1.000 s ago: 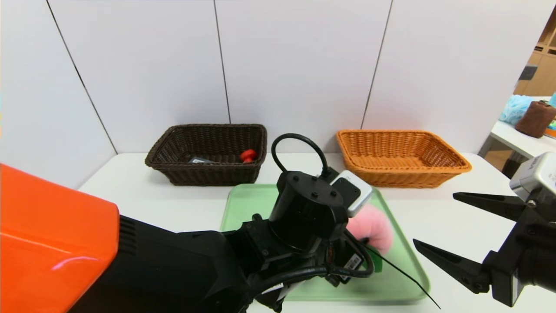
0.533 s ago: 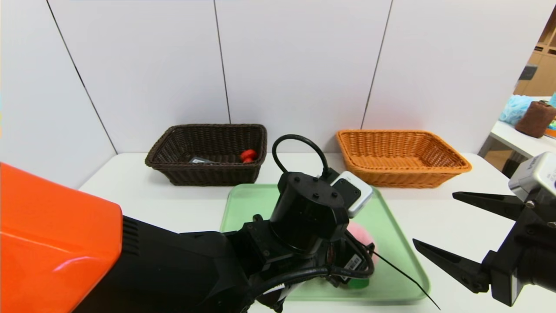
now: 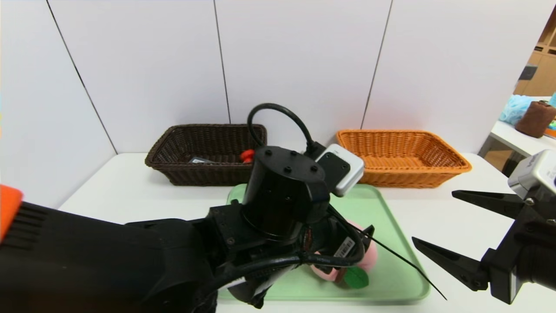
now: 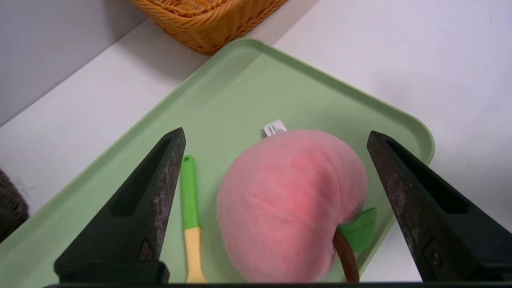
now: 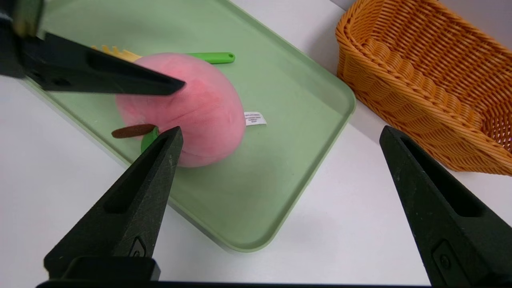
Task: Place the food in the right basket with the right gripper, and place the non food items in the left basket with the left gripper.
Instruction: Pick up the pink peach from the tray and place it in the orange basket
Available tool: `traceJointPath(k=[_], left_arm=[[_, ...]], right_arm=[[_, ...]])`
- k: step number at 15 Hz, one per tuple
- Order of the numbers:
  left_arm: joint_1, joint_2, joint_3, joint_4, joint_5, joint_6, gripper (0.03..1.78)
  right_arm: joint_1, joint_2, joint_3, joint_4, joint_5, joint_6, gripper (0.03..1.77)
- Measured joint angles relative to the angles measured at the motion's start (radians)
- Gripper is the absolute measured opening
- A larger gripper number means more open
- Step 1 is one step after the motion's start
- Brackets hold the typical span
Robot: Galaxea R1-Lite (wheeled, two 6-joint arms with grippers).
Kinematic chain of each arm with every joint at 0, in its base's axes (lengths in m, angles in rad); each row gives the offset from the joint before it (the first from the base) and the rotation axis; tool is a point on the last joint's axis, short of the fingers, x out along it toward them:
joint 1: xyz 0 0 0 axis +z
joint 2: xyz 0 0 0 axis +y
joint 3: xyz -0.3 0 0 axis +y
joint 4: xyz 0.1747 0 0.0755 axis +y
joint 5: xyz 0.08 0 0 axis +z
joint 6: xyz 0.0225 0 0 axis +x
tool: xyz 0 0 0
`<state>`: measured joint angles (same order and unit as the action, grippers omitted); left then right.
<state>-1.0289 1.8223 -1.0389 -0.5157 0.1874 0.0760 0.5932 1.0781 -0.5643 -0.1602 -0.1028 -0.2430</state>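
From the head camera I see my left arm reaching across the green tray [image 3: 391,278], its wrist hiding most of the left gripper [image 3: 347,256]; the peach [image 3: 369,258] peeks out pink beneath it near the tray's front right corner. Behind stand the dark basket [image 3: 173,163], with the red duck [image 3: 247,155] and the grey case [image 3: 200,160] inside, and the orange basket [image 3: 451,167]. My right gripper [image 3: 432,221] hangs at the right, off the tray, jaws spread wide and holding nothing. From the left wrist I see the left gripper [image 4: 276,138] with jaws wide on either side of the peach [image 4: 288,200], not touching it; the peach lies on the tray [image 4: 240,92] with the spoon [image 4: 191,212] just beside it. From the right wrist, the right gripper [image 5: 280,134] gapes over the table [image 5: 60,192] by the tray's [image 5: 260,208] edge, the peach [image 5: 200,108] on the tray, a left finger [image 5: 104,76] above it, the orange basket [image 5: 420,80] near.
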Motion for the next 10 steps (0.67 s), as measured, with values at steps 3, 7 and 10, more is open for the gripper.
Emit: traceJointPath(k=[3,7,10], left_arm=[[0.039,-0.126,0.042,0.076,0.02,0.001,1.65],[0.136,-0.291,0.194,0.126,0.041,0.0,1.67],[0.183,-0.409,0.313,0.13,0.085,-0.006,1.67]], right_arm=[[0.001,0.012,-0.01,0.0,0.005,0.001,1.69],[0.005,0.043,-0.049,0.0,0.009,0.001,1.69],[0.006,0.07,-0.073,0.001,0.008,0.001,1.69]])
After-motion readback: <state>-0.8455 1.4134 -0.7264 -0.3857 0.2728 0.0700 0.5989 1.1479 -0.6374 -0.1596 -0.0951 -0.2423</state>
